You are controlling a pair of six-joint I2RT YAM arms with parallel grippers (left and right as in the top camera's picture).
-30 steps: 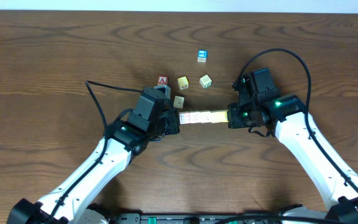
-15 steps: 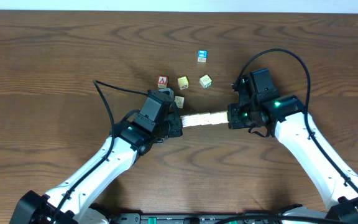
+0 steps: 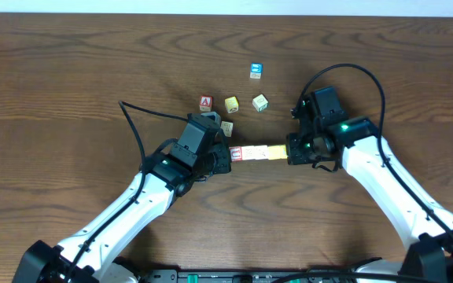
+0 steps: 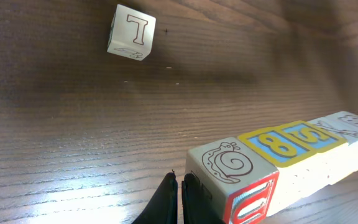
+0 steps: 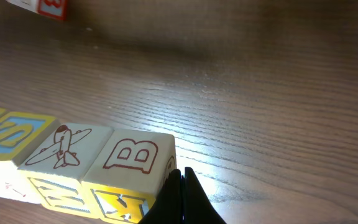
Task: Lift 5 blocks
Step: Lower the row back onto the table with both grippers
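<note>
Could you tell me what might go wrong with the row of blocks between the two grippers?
1. The row of blocks seems held only by end pressure from the shut left gripper and right gripper. If the arms drift apart or out of line, it may buckle and drop middle blocks.
2. The loose cube beside the left arm could get knocked.

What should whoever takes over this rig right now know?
Left gripper: shut, tips pressed against the red-faced end of the block row.
Right gripper: shut, tips pressed against the B end.
Done: five blocks lined end to end and squeezed between the two grippers.
Left: The row is off the table. Lower both arms evenly, or it will likely buckle.
The red A cube and blue cube are not part of the row.
</note>
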